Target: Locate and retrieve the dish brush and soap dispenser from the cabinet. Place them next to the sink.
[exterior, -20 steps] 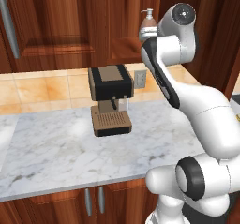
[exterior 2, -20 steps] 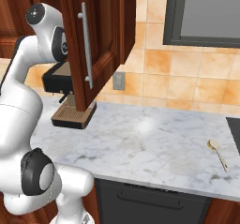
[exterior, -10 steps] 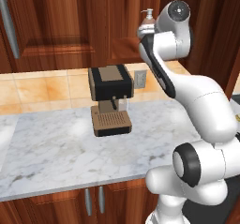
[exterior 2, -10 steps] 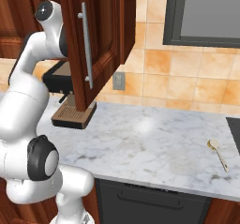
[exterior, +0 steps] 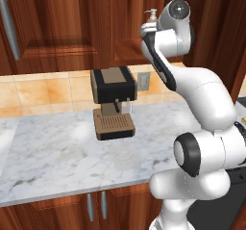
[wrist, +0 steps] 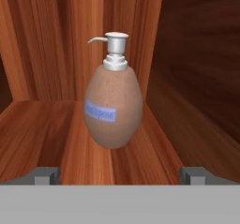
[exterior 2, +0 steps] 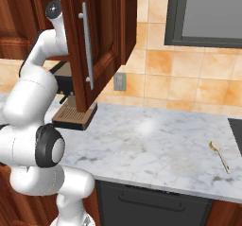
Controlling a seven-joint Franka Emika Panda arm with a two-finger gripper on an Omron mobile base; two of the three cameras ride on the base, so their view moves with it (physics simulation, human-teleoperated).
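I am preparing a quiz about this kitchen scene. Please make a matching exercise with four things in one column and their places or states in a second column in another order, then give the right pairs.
Things:
1. soap dispenser
2. coffee machine
3. dish brush
4. gripper

Places or states:
A. lying on the marble counter, toward its right end
B. open, fingers wide apart in front of the bottle
C. standing upright on the shelf inside the cabinet
D. standing on the counter against the tiled wall

Pairs: 1-C, 2-D, 3-A, 4-B
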